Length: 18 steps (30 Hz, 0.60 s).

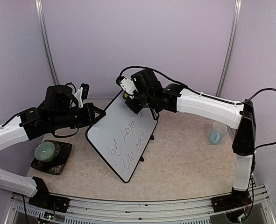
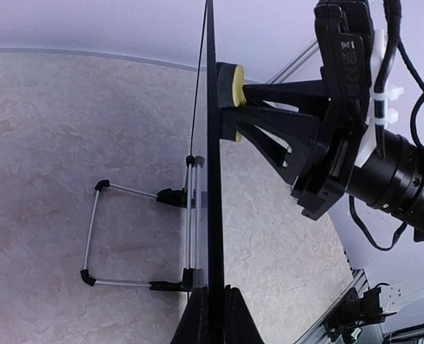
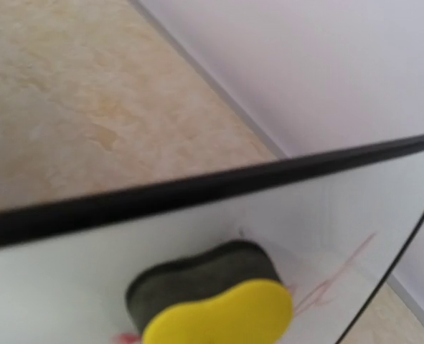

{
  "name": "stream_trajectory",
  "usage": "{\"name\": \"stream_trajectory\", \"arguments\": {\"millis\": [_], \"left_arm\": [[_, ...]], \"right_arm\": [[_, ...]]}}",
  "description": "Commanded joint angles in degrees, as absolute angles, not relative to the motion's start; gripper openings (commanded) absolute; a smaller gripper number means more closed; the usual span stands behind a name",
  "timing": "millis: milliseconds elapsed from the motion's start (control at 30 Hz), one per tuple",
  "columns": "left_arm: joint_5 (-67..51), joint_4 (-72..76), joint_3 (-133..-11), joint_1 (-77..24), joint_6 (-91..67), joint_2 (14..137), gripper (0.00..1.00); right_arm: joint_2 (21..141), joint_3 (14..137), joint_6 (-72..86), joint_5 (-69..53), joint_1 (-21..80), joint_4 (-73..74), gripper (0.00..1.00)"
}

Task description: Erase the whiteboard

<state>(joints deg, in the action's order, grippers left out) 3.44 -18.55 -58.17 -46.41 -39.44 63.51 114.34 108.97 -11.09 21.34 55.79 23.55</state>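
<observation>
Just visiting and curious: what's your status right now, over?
Left fingers clamped on whiteboard edge. Right fingers pressing yellow eraser near its top edge. Handwriting not yet wiped. Cup, bowl well aside.

We see a smooth, shiny white board [image 1: 123,140] with a black plastic rim. The eraser [image 3: 212,297] in the right gripper [image 1: 128,98] has a smooth yellow top and a dull dark pad. Under that gripper the table [image 1: 184,158] looks like dull, blotchy stone.

Pale lilac walls [image 1: 138,42], silver corner poles [image 1: 46,46] (two), beige marbled tabletop [image 1: 184,163], even light
</observation>
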Motion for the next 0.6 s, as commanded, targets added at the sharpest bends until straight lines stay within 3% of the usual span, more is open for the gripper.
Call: {"name": "stream_trajectory", "arguments": {"millis": [0, 333, 567], "left_arm": [[-3.8, -18.6, -59.1, -47.6, -39.6, 61.0, 0.00], [-11.9, -19.1, -59.9, -47.4, -39.2, 62.1, 0.00], [-10.4, -21.0, -60.4, -47.3, -38.3, 63.0, 0.01]], "right_arm": [[111.5, 107.5, -11.0, 22.8, 55.4, 20.0, 0.00], [103.9, 101.6, -10.5, 22.7, 54.9, 19.1, 0.00], [99.4, 95.3, -7.2, 19.7, 55.5, 20.4, 0.00]]}}
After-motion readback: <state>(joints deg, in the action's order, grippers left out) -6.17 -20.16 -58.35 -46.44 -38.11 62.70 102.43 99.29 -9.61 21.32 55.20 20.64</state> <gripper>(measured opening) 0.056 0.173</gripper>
